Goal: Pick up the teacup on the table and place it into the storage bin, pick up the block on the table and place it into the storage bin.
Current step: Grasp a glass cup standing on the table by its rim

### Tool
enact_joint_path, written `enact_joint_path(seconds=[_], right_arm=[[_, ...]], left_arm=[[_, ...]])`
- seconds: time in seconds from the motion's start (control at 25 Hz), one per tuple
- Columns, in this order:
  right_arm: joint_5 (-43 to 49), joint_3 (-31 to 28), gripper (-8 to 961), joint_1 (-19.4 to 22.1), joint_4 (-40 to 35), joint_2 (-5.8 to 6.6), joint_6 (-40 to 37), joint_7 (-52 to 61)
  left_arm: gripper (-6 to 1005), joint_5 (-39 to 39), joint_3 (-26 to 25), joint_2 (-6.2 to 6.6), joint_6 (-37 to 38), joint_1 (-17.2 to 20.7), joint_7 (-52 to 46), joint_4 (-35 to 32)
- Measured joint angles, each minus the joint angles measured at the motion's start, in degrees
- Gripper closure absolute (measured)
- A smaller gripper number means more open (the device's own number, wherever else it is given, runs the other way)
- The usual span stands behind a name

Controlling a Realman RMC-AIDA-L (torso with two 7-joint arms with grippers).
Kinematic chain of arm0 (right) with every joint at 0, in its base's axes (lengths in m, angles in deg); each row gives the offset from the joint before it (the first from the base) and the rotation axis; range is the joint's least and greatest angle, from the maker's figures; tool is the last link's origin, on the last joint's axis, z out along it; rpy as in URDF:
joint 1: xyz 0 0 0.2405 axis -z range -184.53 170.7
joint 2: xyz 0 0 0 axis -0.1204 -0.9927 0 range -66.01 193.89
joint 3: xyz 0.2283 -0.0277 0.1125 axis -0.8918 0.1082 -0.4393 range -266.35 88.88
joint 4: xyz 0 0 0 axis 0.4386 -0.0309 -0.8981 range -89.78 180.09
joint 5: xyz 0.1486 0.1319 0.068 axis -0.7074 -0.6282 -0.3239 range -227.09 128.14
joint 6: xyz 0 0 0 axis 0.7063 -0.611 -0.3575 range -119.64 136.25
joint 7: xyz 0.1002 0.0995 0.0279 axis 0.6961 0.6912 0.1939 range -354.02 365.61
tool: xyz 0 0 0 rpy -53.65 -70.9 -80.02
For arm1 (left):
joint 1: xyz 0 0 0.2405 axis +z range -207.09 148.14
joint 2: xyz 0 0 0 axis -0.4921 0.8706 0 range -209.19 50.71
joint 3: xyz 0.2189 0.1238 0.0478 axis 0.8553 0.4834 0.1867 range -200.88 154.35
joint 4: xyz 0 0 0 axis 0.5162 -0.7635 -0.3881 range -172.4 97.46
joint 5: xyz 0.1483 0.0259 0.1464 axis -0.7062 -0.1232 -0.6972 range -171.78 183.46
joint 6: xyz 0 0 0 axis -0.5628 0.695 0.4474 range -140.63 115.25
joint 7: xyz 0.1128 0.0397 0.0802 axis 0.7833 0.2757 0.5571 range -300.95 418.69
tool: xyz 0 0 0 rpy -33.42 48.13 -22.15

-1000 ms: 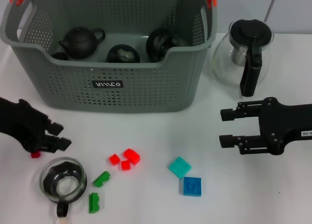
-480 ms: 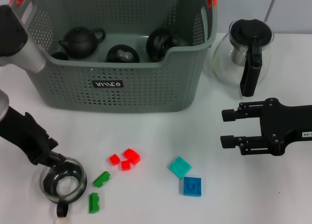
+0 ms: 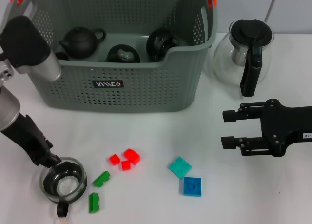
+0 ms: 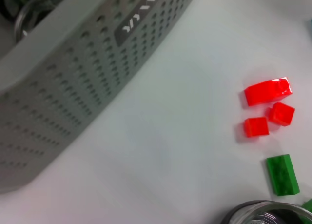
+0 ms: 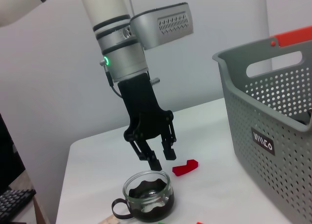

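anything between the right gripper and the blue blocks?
No. In the head view the right gripper hangs open beside the teal block and the blue block; only bare white table lies between them.

The teacup (image 4: 265,214) is mostly cut off by the left wrist view's edge; only part of its rim is seen; the storage bin (image 3: 117,94) is cropped at the head view's top.
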Motion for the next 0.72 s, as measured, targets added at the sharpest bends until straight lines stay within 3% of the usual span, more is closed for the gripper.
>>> enact_joint_path(seconds=[0.72], right_arm=[[-0.01, 0.00, 270, -0.16, 0.00, 0.00, -0.04, 0.00]], left_arm=[[610, -1.69, 3.47, -0.01, -3.56, -0.27, -1.29, -7.17]])
